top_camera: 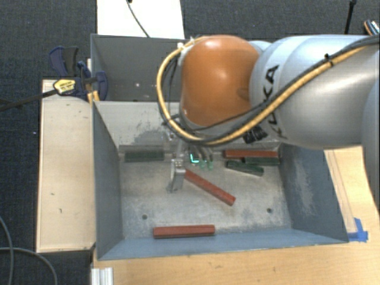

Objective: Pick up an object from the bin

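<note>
The gripper (176, 181) hangs low in the bin (110, 183), beneath the orange cover (217, 79) of the arm (320, 94). Its tip is at or just above the grey floor; contact cannot be judged. Whether it is open or closed cannot be told, since the cover hides much of it. A small green light (194, 158) glows on its body. Closest to it is the slanted red bar (209, 187). Its upper end lies just beside the gripper, on the arm's side, and from there it runs away from the gripper toward the front of the bin, flat on the floor. Whether the gripper touches that end is unclear. On the gripper's other side, away from the arm, lies the left green bar (142, 155), near but apart. On the arm's side, past the slanted red bar's upper end, the back red bar (250, 154) and the right green bar (244, 167) lie close together, partly under the arm. The front red bar (184, 231) lies well apart from the gripper, along the bin's front wall.
</note>
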Tool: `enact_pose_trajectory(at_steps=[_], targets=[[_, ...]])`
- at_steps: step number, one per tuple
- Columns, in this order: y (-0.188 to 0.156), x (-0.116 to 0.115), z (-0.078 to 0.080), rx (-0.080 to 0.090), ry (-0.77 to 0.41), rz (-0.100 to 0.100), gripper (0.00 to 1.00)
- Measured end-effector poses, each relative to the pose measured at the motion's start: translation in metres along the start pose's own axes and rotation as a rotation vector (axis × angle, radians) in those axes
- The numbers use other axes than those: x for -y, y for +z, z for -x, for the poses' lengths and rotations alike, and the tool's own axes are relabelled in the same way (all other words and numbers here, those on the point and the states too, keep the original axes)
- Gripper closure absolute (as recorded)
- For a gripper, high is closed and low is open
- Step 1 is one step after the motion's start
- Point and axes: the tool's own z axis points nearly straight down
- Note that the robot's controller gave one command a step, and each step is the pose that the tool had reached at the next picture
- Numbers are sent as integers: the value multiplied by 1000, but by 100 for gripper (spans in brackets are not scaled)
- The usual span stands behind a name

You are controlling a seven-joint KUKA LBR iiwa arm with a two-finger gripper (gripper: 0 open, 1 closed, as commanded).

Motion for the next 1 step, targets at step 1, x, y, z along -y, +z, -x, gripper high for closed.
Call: enact_pose_trajectory(at_steps=[1], targets=[[76,95,-34,-2,120,-5,0]])
